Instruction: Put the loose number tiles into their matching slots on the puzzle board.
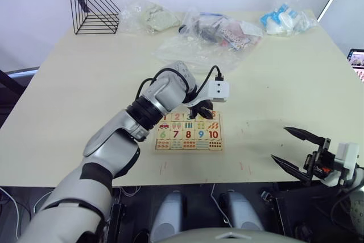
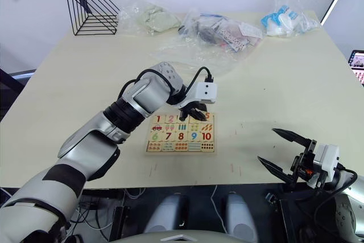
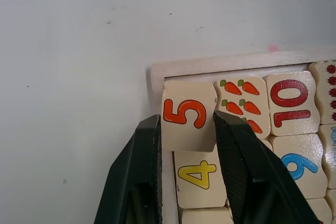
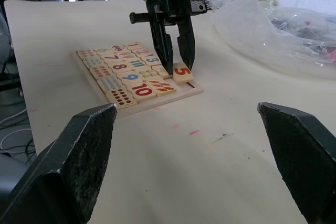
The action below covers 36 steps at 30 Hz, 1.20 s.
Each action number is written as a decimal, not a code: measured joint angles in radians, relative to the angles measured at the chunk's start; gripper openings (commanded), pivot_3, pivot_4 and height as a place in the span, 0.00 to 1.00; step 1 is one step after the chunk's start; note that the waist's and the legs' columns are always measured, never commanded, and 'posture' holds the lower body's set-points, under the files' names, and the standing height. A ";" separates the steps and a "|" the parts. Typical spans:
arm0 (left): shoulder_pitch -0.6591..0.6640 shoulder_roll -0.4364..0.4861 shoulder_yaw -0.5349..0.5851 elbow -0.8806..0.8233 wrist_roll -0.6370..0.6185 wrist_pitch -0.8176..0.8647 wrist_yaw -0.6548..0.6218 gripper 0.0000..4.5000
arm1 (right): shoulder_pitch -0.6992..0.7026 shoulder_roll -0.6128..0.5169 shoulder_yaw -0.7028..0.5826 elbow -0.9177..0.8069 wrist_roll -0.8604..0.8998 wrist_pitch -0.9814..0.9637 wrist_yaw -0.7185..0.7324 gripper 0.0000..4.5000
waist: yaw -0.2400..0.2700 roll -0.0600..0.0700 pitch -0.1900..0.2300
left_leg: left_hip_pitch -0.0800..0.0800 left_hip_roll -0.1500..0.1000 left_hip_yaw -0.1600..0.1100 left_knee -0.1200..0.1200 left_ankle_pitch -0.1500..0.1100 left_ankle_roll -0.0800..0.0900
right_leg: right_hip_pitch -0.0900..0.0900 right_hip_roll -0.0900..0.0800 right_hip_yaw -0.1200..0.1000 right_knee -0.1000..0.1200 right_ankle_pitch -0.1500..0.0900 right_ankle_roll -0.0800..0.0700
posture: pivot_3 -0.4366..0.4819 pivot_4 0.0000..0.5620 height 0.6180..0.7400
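The puzzle board [image 3: 231,64] lies near the table's front middle, with rows of numbered tiles in it. My left gripper [image 1: 202,112] stands over the board's far right corner, shut on the loose number tile 5 [image 3: 184,114]. That tile rests slightly tilted at the corner slot, beside the rim. Tile 4 [image 3: 197,174] sits seated right beside it, and tiles 1, 2 and 3 fill the same row. My right gripper [image 1: 280,143] hangs open with nothing in it at the table's front right edge, well away from the board.
A black wire rack [image 1: 94,7] stands at the back left. Several clear plastic bags [image 1: 219,29] with small items lie along the back of the table. A lit screen [image 1: 357,61] shows past the right edge.
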 measured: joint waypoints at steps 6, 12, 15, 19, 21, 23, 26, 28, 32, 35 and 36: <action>0.002 -0.003 0.000 0.000 0.007 -0.001 0.001 0.21 | 0.004 0.000 0.000 0.000 -0.002 -0.004 -0.001 1.00 | 0.000 0.000 0.000 | 0.000 0.000 0.000 0.000 0.000 0.000 | 0.000 0.000 0.000 0.000 0.000 0.000 | 0.48 0.27 1.00; 0.016 -0.008 0.000 0.000 0.008 -0.001 0.001 0.21 | 0.014 0.000 0.000 0.000 -0.006 -0.012 -0.002 1.00 | 0.000 0.000 0.000 | 0.000 0.000 0.000 0.000 0.000 0.000 | 0.000 0.000 0.000 0.000 0.000 0.000 | 0.48 0.27 1.00; 0.016 -0.009 0.000 0.000 0.009 -0.002 0.002 0.21 | 0.015 0.000 0.000 0.000 -0.006 -0.016 -0.003 1.00 | 0.000 0.000 0.000 | 0.000 0.000 0.000 0.000 0.000 0.000 | 0.000 0.000 0.000 0.000 0.000 0.000 | 0.48 0.27 1.00; 0.016 -0.016 0.000 0.000 0.009 -0.009 0.008 0.21 | 0.015 0.001 0.000 0.000 -0.006 -0.017 -0.004 1.00 | 0.000 0.000 0.000 | 0.000 0.000 0.000 0.000 0.000 0.000 | 0.000 0.000 0.000 0.000 0.000 0.000 | 0.48 0.27 1.00; 0.016 -0.017 0.000 0.000 0.009 -0.010 0.009 0.21 | 0.015 0.001 0.000 0.000 -0.008 -0.017 -0.005 1.00 | 0.000 0.000 0.000 | 0.000 0.000 0.000 0.000 0.000 0.000 | 0.000 0.000 0.000 0.000 0.000 0.000 | 0.48 0.27 1.00; 0.017 -0.017 0.000 0.000 0.009 -0.010 0.010 0.21 | 0.015 0.002 0.000 0.000 -0.009 -0.018 -0.005 1.00 | 0.000 0.000 0.000 | 0.000 0.000 0.000 0.000 0.000 0.000 | 0.000 0.000 0.000 0.000 0.000 0.000 | 0.48 0.27 1.00; 0.017 -0.017 0.000 0.001 0.010 -0.010 0.010 0.21 | 0.015 0.002 0.000 0.000 -0.009 -0.018 -0.005 1.00 | 0.000 0.000 0.000 | 0.000 0.000 0.000 0.000 0.000 0.000 | 0.000 0.000 0.000 0.000 0.000 0.000 | 0.48 0.27 1.00; 0.017 -0.017 0.000 0.001 0.010 -0.010 0.011 0.21 | 0.015 0.002 0.000 0.000 -0.009 -0.019 -0.005 1.00 | 0.000 0.000 0.000 | 0.000 0.000 0.000 0.000 0.000 0.000 | 0.000 0.000 0.000 0.000 0.000 0.000 | 0.48 0.27 1.00; 0.020 -0.017 0.000 0.001 0.010 -0.010 0.008 0.44 | 0.015 0.002 0.000 0.000 -0.011 -0.019 -0.005 1.00 | 0.000 0.000 0.000 | 0.000 0.000 0.000 0.000 0.000 0.000 | 0.000 0.000 0.000 0.000 0.000 0.000 | 0.48 0.27 1.00; 0.020 -0.017 0.000 0.000 0.010 -0.009 0.007 0.64 | 0.015 0.002 0.000 0.000 -0.012 -0.020 -0.004 1.00 | 0.000 0.000 0.000 | 0.000 0.000 0.000 0.000 0.000 0.000 | 0.000 0.000 0.000 0.000 0.000 0.000 | 0.48 0.27 1.00; 0.020 -0.017 0.000 -0.001 0.009 -0.007 0.007 0.71 | 0.016 0.002 0.000 0.000 -0.012 -0.020 -0.004 1.00 | 0.000 0.000 0.000 | 0.000 0.000 0.000 0.000 0.000 0.000 | 0.000 0.000 0.000 0.000 0.000 0.000 | 0.48 0.27 1.00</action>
